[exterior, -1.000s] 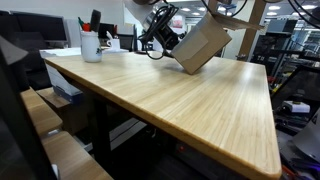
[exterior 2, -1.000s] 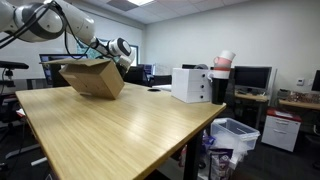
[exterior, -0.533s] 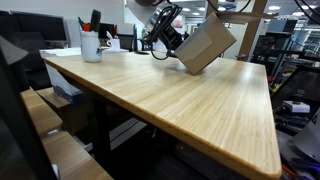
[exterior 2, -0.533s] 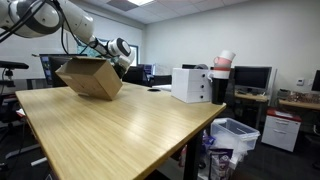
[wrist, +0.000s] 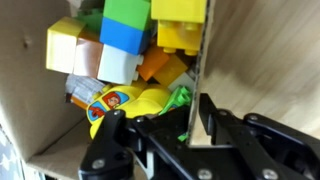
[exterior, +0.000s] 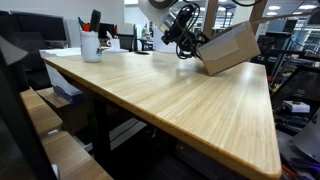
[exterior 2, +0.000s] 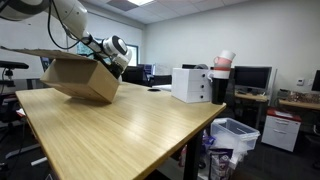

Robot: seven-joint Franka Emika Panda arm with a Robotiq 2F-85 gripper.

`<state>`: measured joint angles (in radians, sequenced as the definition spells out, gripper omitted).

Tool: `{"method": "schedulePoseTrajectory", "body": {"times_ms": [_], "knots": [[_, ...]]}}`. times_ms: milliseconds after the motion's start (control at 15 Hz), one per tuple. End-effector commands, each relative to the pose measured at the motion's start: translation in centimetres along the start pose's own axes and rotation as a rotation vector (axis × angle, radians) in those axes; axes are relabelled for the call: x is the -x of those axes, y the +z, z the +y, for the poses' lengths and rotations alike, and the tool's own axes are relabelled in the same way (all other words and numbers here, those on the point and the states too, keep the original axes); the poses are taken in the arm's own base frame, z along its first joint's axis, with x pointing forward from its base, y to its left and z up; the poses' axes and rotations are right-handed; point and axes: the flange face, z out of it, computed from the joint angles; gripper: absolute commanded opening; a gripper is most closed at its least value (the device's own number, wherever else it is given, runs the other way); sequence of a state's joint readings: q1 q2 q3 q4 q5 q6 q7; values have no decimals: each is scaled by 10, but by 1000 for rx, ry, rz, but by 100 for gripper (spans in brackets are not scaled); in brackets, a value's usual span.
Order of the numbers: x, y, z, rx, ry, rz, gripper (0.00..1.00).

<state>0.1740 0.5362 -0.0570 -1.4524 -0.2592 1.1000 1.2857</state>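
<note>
My gripper (wrist: pixel 165 125) is opening on the wall of a cardboard box (wrist: pixel 210 40), one finger inside and one outside. In both exterior views the box (exterior: pixel 232 48) (exterior 2: pixel 78 76) hangs tilted above the wooden table (exterior: pixel 170 95) (exterior 2: pixel 110 130), held by the gripper (exterior: pixel 190 42) at its edge. In the wrist view the box holds several toy blocks (wrist: pixel 125 35) in yellow, green, blue, white and orange, a yellow toy with a face (wrist: pixel 112 100) and a green piece (wrist: pixel 175 100) by the fingers.
A white cup with pens (exterior: pixel 91 42) stands at the table's far corner. A white box-shaped drawer unit (exterior 2: pixel 191 84) and stacked cups (exterior 2: pixel 222 63) stand at the table's end. Monitors, desks and a bin (exterior 2: pixel 236 135) surround the table.
The arm has carried the box a little sideways and tilted it to a flatter angle. The grip on the box wall is loosening.
</note>
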Motion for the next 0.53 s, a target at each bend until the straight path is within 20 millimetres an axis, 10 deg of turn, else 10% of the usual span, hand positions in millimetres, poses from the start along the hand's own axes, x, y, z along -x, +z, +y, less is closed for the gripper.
{"method": "schedulePoseTrajectory", "body": {"times_ms": [0, 467], "knots": [[3, 36, 25, 23, -90, 17, 21], [12, 76, 28, 102, -125, 15, 3]]}}
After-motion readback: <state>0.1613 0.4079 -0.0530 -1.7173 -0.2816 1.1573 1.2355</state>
